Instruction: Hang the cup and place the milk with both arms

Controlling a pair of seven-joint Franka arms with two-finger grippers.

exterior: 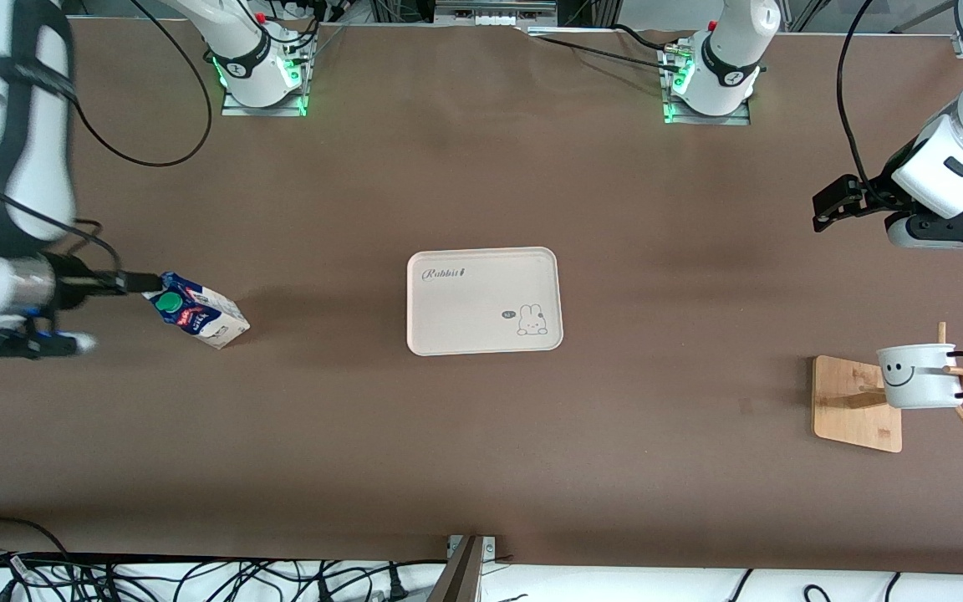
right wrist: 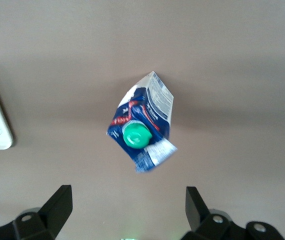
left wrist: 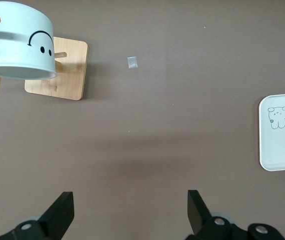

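Front view first: I see the cup (exterior: 916, 376) hanging by its handle on a wooden rack (exterior: 858, 403) toward the left arm's end from the tray (exterior: 484, 301). I find the milk (exterior: 200, 310) standing toward the right arm's end from that tray. Left wrist view: the left gripper (left wrist: 130, 212) is spread wide over bare table (left wrist: 182, 150), well apart from the cup (left wrist: 17, 42). Right wrist view: the right gripper (right wrist: 127, 207) gapes apart above the milk (right wrist: 145, 125), touching nothing.

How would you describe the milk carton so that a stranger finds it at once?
Start from the white rectangular tray mid-table and go toward the right arm's end. There stands the small dark-blue milk carton, alone on brown cloth. Its round green cap and red-and-white print mark it.
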